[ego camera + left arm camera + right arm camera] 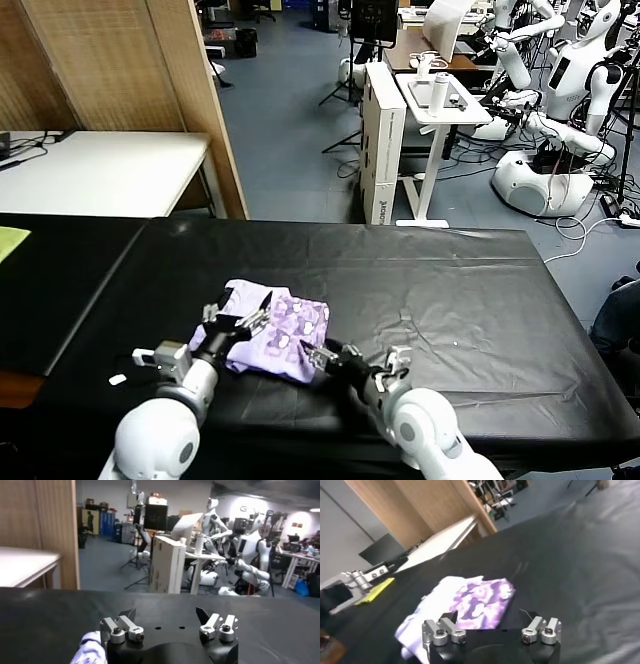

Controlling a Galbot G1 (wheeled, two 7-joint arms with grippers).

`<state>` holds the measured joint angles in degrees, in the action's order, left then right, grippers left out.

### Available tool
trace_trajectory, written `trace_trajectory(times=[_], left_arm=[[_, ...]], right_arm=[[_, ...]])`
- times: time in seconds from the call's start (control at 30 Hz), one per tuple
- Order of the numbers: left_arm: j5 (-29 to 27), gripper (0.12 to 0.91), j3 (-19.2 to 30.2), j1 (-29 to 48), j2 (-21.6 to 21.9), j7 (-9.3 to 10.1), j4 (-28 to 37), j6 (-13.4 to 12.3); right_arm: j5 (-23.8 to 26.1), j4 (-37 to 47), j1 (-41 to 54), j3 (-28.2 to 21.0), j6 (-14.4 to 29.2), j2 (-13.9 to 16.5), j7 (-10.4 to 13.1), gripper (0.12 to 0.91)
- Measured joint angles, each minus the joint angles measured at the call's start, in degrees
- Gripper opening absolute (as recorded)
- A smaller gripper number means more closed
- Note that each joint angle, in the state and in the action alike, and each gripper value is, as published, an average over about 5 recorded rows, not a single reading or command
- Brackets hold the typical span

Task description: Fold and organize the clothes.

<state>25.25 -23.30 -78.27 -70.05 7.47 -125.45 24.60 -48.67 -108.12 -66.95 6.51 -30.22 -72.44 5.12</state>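
Note:
The clothes are one lavender T-shirt (275, 325), folded into a small bundle near the front of the black table (450, 290). Its purple-and-white print faces up on the right half. My left gripper (240, 312) hovers over the bundle's plain left part, open and holding nothing. In the left wrist view the gripper (165, 616) has only bare table between its fingers, and a corner of the T-shirt (90, 649) shows beside it. My right gripper (322, 352) is at the bundle's near right edge, jaws apart and empty. In the right wrist view the T-shirt (475, 600) lies just beyond the gripper (488, 616).
A yellow-green sheet (10, 240) lies at the far left on a second dark surface. A small white scrap (117, 379) sits by the table's front left edge. A white table (100, 170) and a wooden partition (190, 100) stand behind; other robots (560, 110) are at the back right.

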Motion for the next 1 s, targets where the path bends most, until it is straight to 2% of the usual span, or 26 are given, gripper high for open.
trace_trajectory(times=[0.27,0.37,0.5,0.67,0.83,0.93,1.0], left_arm=[[-0.01,0.907,-1.53,-0.38,0.04,-0.03,0.00,-0.46],[-0.02,0.907,-2.19,-0.47,0.21,-0.05,0.21,-0.75],[0.00,0.907,-3.05,-0.58,0.53,-0.17,0.92,-1.51],[-0.08,0.907,-3.30,-0.29,0.45,-0.21,2.25,-2.50],[-0.50,0.907,-3.41,-0.62,0.22,-0.24,3.36,-3.29],[-0.62,0.907,-3.67,-0.91,0.11,-0.29,3.91,-3.69],[-0.58,0.907,-3.80,-1.00,0.12,-0.41,4.34,-4.00]], right_arm=[[1.06,0.40,-0.35,0.45,0.27,0.52,-0.01,0.213],[3.30,-0.46,-0.79,1.80,-0.51,1.69,0.49,0.141],[8.08,-1.11,-0.74,4.69,-2.06,4.87,-0.19,0.139],[13.75,0.36,0.73,8.35,-0.91,9.54,-4.16,0.139],[17.80,2.28,2.46,9.30,1.21,12.16,-7.18,0.139],[19.64,2.37,2.35,9.76,2.19,13.19,-8.17,0.179],[21.42,1.73,1.62,10.32,3.12,13.93,-8.51,0.268]])
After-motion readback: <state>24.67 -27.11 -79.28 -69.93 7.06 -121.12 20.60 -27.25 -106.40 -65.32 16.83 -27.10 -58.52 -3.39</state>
